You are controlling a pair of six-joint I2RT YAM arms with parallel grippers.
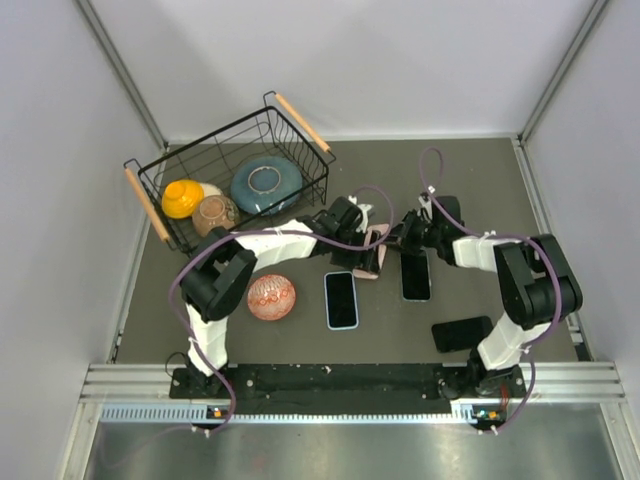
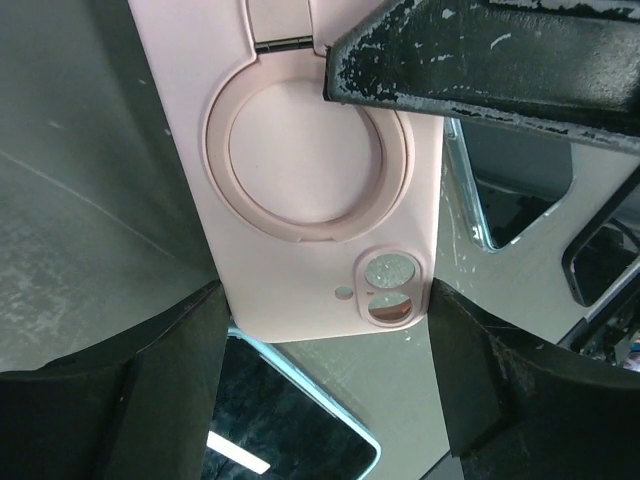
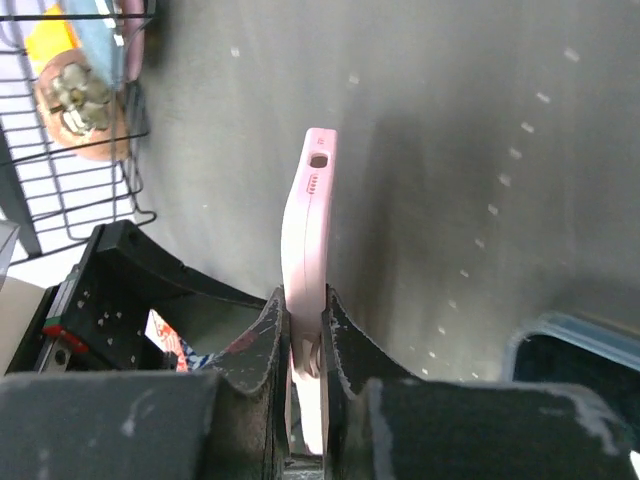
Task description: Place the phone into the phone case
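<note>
Both arms lean forward and bend inward, so their wrists meet over the middle of the dark grey table [image 1: 480, 190]. The right gripper [image 3: 305, 325] is clamped tight across the thickness of the pink silicone phone case [image 3: 308, 210], which is held tilted above the table. The left gripper [image 2: 325, 330] spans wide, with its fingers against the case's two long sides. The black phone with a pale blue rim [image 1: 341, 299] lies flat just beside them.

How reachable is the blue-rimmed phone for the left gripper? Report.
Probably not yet: the left gripper seems clamped across the pink case, shared with the right gripper; the blue-rimmed phone lies uncovered nearby.
</note>
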